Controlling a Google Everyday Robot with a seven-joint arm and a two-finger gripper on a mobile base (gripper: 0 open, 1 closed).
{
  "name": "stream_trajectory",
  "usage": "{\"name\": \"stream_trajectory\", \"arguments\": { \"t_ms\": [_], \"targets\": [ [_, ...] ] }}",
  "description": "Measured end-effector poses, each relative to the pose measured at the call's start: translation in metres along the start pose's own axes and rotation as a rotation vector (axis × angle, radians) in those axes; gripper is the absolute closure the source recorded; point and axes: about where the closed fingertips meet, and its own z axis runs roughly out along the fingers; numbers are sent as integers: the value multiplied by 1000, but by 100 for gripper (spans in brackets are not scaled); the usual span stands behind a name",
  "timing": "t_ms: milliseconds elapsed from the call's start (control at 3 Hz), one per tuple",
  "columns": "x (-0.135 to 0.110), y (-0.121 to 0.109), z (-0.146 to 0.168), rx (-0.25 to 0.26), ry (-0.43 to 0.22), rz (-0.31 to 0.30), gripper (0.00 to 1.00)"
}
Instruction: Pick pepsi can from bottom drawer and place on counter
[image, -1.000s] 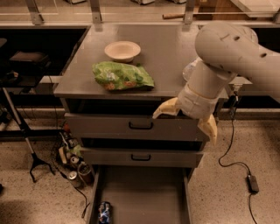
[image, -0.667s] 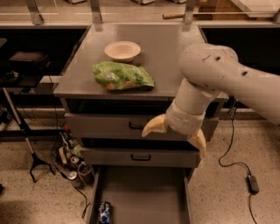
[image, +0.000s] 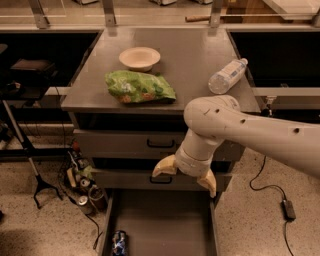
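You see the gripper (image: 184, 183) hanging in front of the middle drawer (image: 120, 179), over the back part of the pulled-out bottom drawer (image: 165, 225). Its fingers (image: 163, 168) are spread wide apart and there is nothing between them. The pepsi can (image: 119, 243) sits on the bottom drawer's floor in the front left corner, close against the left wall. It is lower and further left in your view, well apart from the gripper. You cannot tell whether it is standing or lying. The rest of the drawer floor you can see is bare metal. On the worktop (image: 195, 55) a pale bowl (image: 140, 57) stands toward the back. A green bag (image: 140, 87) lies just in front of it near the front edge. A clear water bottle (image: 227, 76) lies on its side near the right edge.
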Motion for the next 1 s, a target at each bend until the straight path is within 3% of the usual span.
{"name": "stream_trajectory", "arguments": {
  "t_ms": [333, 667, 1000],
  "targets": [
    [0, 0, 0, 0, 0, 0, 0],
    [-7, -3, 12, -41, 12, -12, 0],
    [-19, -22, 78, -98, -17, -95, 0]
  ]
}}
